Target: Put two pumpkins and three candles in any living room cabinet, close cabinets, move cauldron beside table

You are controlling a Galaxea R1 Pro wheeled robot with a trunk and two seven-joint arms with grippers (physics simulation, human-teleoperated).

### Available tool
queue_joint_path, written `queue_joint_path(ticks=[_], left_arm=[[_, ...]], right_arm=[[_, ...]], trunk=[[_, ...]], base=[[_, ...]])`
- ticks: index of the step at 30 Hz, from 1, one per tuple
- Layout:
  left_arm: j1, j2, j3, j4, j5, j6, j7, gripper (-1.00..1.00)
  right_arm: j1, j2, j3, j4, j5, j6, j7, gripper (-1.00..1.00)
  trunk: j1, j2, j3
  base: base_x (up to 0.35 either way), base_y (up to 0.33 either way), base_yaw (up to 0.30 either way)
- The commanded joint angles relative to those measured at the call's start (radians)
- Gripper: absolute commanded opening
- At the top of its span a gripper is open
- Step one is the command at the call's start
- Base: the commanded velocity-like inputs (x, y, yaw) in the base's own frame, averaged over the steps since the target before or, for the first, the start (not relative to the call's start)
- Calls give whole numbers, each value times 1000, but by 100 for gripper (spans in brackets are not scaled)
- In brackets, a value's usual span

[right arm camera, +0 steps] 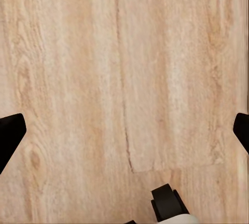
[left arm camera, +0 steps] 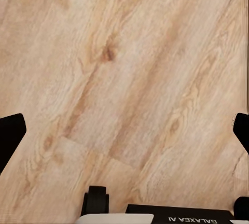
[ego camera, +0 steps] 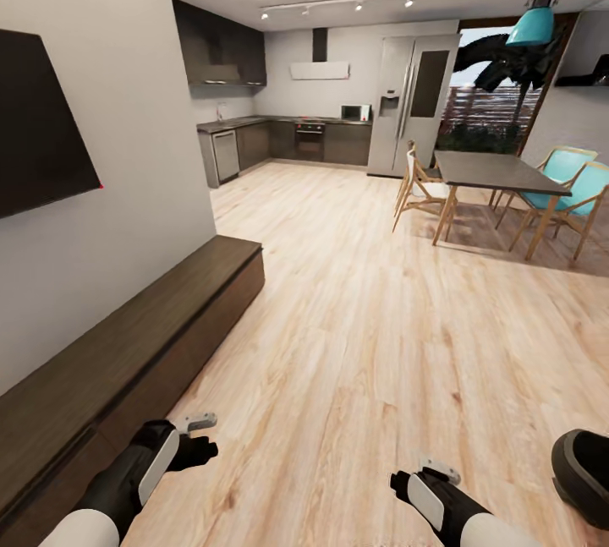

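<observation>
**Robot beside the low cabinet, both grippers empty over bare floor**

The long dark-brown cabinet (ego camera: pixel 127 344) ran along the white wall under the black television (ego camera: pixel 42 124), and I took it as my mark. All its fronts looked flush and shut from where the head camera saw them. Just beside its near end hung the left gripper (ego camera: pixel 196 444), low over the pale wood floor (ego camera: pixel 364 319). The right gripper (ego camera: pixel 404 479) hung farther out from the cabinet, over the same planks. In each wrist view the black fingertips (left arm camera: pixel 10 136) (right arm camera: pixel 10 133) sat at opposite edges with nothing but floorboards between them, so both sets of jaws stood wide apart and held nothing.

Well away from the cabinet, across the open floor, stood a dining table (ego camera: pixel 486 171) with pale and turquoise chairs (ego camera: pixel 575 192). Beyond the cabinet's far end lay the kitchen counter (ego camera: pixel 279 137) and a tall steel fridge (ego camera: pixel 414 103).
</observation>
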Motion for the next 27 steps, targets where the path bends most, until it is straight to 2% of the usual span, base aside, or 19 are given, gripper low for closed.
queue_joint_path(ticks=[1,16,21,27], left_arm=[[0,0,0,0,0,-1,0,100],[0,0,0,0,0,-1,1,100],[0,1,0,0,0,-1,0,100],[0,3,0,0,-1,-2,0,100]], right_arm=[[0,0,0,0,0,0,0,100],[0,0,0,1,0,-18,0,100],[0,1,0,2,0,-20,0,100],[0,1,0,0,1,-21,0,100]], trunk=[[0,0,0],[0,0,7],[0,0,9],[0,0,11]], base=[[0,0,-287],[14,0,-287],[151,0,-287],[292,0,-221]])
